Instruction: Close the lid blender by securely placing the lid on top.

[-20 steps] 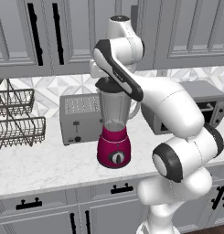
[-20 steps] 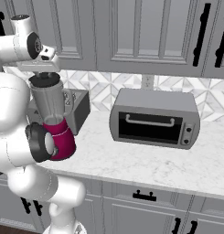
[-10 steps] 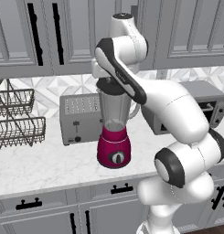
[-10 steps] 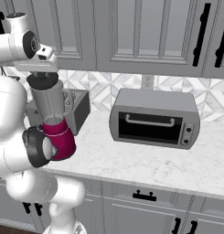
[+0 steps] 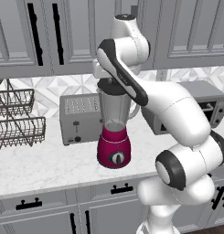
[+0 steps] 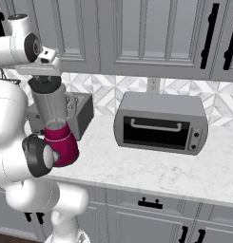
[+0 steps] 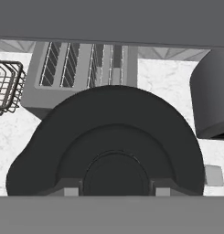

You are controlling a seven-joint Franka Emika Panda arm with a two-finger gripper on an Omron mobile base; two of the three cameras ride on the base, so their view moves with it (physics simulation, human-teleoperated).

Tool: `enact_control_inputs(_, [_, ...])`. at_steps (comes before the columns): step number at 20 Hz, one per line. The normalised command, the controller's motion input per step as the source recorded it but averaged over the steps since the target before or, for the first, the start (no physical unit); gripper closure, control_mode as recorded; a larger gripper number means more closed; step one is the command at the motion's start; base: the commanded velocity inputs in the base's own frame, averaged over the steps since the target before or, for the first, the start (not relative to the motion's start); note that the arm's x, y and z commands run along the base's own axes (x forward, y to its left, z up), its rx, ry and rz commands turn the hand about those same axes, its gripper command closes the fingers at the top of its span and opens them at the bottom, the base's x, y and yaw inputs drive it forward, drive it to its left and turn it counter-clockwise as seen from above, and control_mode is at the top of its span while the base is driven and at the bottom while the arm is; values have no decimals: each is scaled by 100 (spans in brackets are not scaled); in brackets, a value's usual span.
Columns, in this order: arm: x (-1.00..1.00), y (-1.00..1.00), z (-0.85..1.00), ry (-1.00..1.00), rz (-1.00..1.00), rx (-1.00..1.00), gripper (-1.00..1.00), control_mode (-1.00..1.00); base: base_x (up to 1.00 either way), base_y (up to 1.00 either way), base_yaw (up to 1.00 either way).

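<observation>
Hand view: lid (image 7: 118,137) sits atop the blender (image 5: 114,132) jar mouth, toaster (image 5: 79,118) behind. Jaws stand apart, the lid's raised middle between them. Risk: off-centre seating leaves the lid tilted, unsecured.

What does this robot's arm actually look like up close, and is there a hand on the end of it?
The arm is a chain of rounded, glossy white shells linked by dark grey to black joint rings, with a black band along one upper segment. No loose cables show. At its end sits a small pale block, the gripper; its fingers are too small to make out from afar.
</observation>
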Motion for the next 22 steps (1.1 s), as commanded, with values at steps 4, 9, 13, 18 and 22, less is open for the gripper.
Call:
enact_control_inputs(4, [-42, -8, -4, 12, 0, 0, 100, -100, 0, 0, 0])
enact_control_inputs(9, [-27, -2, -9, 11, 0, 0, 100, -100, 0, 0, 0])
enact_control_inputs(13, [0, 0, -5, 8, 0, -3, 100, -100, 0, 0, 0])
enact_control_inputs(18, [-9, 0, -43, 16, 0, -8, 100, -100, 0, 0, 0])
enact_control_inputs(22, [-43, 0, -66, 19, 0, -9, 100, -100, 0, 0, 0])
